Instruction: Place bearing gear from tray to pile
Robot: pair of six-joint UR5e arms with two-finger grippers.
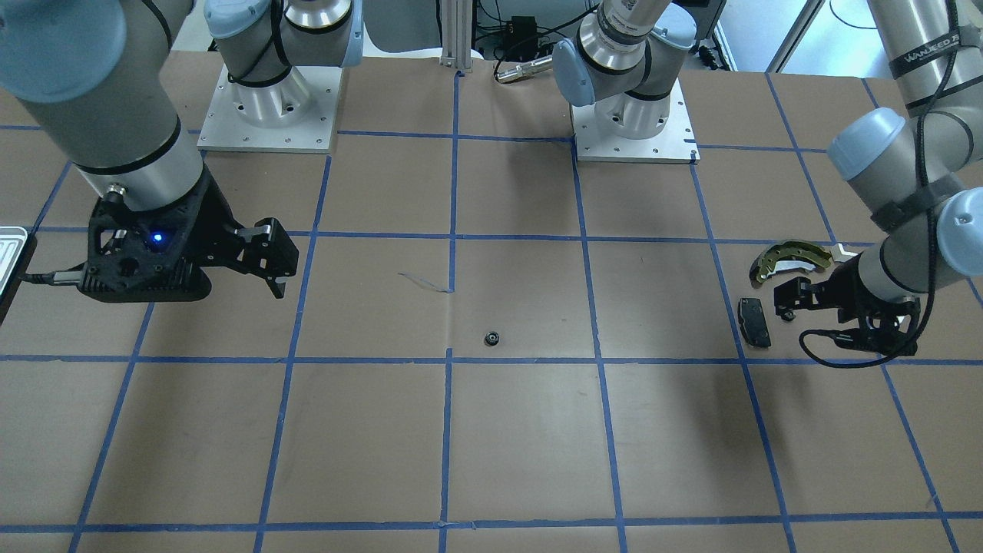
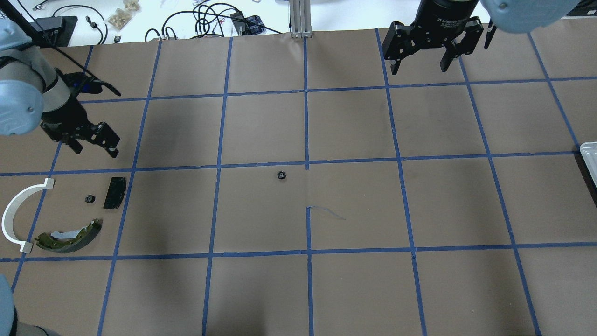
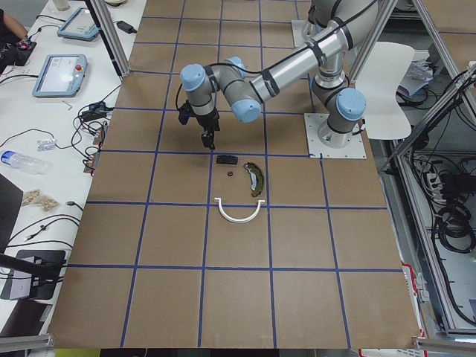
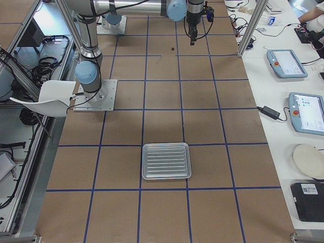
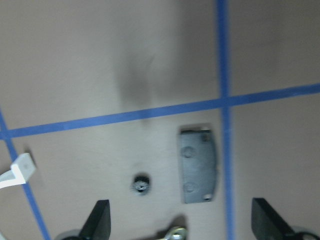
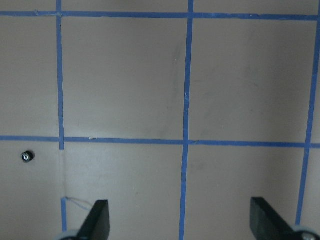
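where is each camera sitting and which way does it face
Overhead: behind the robot, looking forward and down; left tool left, right tool right.
Front: across the table, facing both bases; sides mirrored.
Left side: table's end, left arm near.
Right side: opposite end, tray nearest, right tool beyond.
Left wrist: down at pad and pile gear, fingertips below.
Right wrist: down at paper and lone gear, fingertips below.
Shared: overhead and front both show the lone gear.
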